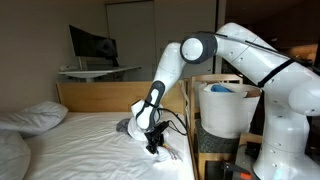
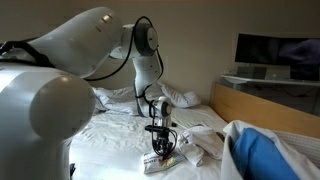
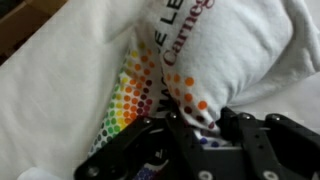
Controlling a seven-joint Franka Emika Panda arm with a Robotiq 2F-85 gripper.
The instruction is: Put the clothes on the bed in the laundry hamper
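Robot body (image 2: 40, 115) fills the near foreground in an exterior view, with the single arm reaching out from it and down to the mattress.

Bed (image 1: 80, 145): white sheet, mostly bare. Pillows (image 1: 35, 117) lie toward the far side edge, clear of the work.

Laundry hamper (image 1: 228, 118): stands off the bed, just past the side edge beside the robot. Its rim is higher than the mattress, and something blue (image 1: 222, 88) shows at its mouth.

Printed white garment (image 3: 230, 50): crumpled on the sheet near the hamper-side edge and away from the headboard. It has no clear long axis. One fold runs away from the tool across the wrist view, carrying lettering and coloured dots.

Grey garment (image 1: 124, 126): a short way further in from that edge, untouched.

Tool (image 3: 203, 122): pointing down at a tilt on the printed garment, also visible in both exterior views (image 1: 155, 143) (image 2: 162, 152). The jaws are narrow, with a fold of cloth between the fingers and touching both — firmness of grip cannot be confirmed.

Assessment: the hamper lies sideways from the tool across the near bed edge. The carry needs height first to clear the rim, and room above appears open — a trailing hem could catch the side board.
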